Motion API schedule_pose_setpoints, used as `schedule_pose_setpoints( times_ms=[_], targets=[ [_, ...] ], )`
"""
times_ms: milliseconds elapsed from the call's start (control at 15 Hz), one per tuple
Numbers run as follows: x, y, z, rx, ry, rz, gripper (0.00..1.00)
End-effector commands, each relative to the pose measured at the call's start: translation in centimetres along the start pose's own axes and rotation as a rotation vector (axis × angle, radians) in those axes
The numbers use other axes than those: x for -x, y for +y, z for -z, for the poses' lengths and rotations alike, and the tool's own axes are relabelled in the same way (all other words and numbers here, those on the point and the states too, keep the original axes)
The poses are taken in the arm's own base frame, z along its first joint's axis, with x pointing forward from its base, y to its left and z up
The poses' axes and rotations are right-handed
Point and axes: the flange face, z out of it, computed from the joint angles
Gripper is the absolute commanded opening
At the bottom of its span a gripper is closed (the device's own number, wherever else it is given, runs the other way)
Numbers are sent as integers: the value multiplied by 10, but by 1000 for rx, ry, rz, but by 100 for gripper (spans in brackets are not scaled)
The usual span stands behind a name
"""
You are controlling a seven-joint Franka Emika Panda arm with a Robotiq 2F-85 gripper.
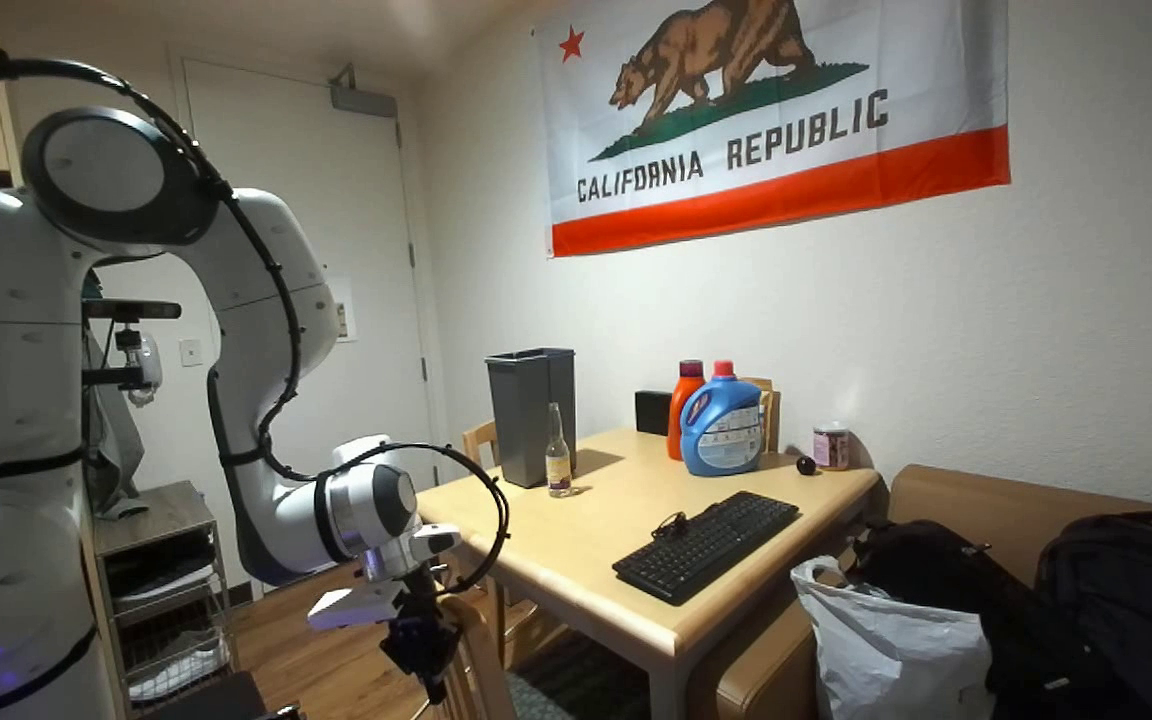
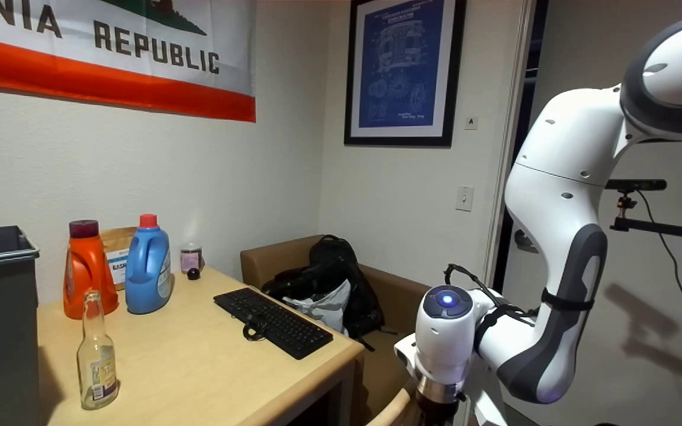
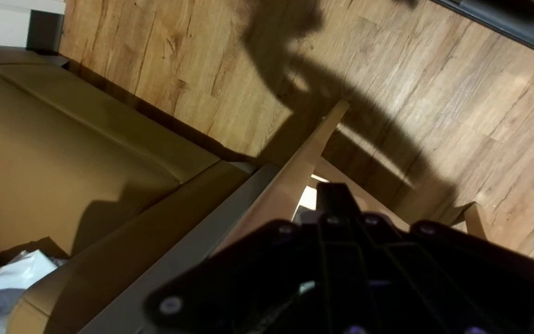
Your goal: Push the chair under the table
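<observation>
The tan-brown wooden chair (image 1: 477, 655) stands at the near edge of the light-wood table (image 1: 586, 540), its lower part cut off in that exterior view. The top of its back (image 2: 393, 409) shows at the bottom of an exterior view, beside the table (image 2: 199, 361). In the wrist view the chair's back (image 3: 290, 178) runs diagonally past the fingers. My gripper (image 1: 433, 688) points down right beside the chair back, on the side away from the table. Its fingers (image 3: 339, 197) are together with nothing seen between them. I cannot tell whether they touch the chair.
A black keyboard (image 1: 706, 545), a glass bottle (image 1: 558, 455), a grey bin (image 1: 526, 415) and detergent jugs (image 1: 726, 425) stand on the table. A tan upholstered seat (image 3: 104, 125) with bags lies beside the table. Another wooden chair back (image 1: 481, 438) shows behind it. A shelf cart (image 1: 161, 590) stands near the arm.
</observation>
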Motion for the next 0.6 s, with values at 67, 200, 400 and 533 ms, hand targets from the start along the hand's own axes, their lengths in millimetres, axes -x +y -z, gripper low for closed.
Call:
schedule_pose_setpoints(
  times_ms=[67,200,400,533],
  targets=[
    [-14,-3,5,15,6,-25,0],
    [-16,-3,2,10,-3,-32,0],
    [-21,-1,-4,-1,-24,-57,0],
    [-26,-2,-8,-8,-38,-76,0]
  ],
)
